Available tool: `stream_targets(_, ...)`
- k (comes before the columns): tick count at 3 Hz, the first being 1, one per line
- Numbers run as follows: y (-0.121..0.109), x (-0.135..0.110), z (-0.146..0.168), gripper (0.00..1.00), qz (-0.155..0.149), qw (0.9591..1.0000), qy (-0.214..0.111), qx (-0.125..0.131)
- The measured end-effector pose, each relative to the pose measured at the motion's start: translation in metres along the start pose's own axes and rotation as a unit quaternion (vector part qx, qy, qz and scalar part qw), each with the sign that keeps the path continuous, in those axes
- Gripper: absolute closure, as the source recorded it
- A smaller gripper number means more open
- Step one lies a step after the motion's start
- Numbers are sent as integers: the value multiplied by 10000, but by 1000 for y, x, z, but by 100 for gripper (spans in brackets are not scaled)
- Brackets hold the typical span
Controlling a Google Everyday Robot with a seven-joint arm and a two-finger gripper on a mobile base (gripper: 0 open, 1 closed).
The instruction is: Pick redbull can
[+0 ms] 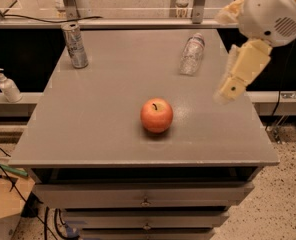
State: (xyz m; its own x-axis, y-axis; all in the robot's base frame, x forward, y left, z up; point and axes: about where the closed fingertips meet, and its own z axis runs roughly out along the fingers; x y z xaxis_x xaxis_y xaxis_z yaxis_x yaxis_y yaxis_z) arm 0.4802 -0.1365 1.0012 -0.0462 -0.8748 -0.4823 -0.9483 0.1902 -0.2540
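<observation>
Count: one bench, one arm with one end effector, one apple, one bottle, one can, one pump dispenser

1. Bench: grey flat top that carries the apple, the bottle and the can. Stacked drawers sit below the top, each with a small centre knob. All are closed, so their contents are hidden

2. Arm: white and cream, entering from the upper right corner. The end effector hangs above the right edge of the bench, pointing down and to the left. It touches nothing. It is apart

3. Apple: red-orange, stem up, near the middle of the bench towards the front edge. It lies between the end effector and the can, well apart from both

4. Bottle: clear crinkled plastic, lying on its side at the far right of the bench, cap towards the back. It is near the end effector but not touching it. Contents cannot be told

5. Can: slim, silvery-grey, upright at the far left corner of the bench, well apart from the end effector, with nothing beside it

6. Dispenser: white, upright on a lower ledge left of the bench, off the bench top
</observation>
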Motion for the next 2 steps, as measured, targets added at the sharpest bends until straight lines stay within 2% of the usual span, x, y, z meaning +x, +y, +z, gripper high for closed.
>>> stream_targets(1, -21, -45, 24, 0, -150, 9957, -862, -303)
stream_targets(2, -33, -87, 49, 0, -335, 9869, -1440, -646)
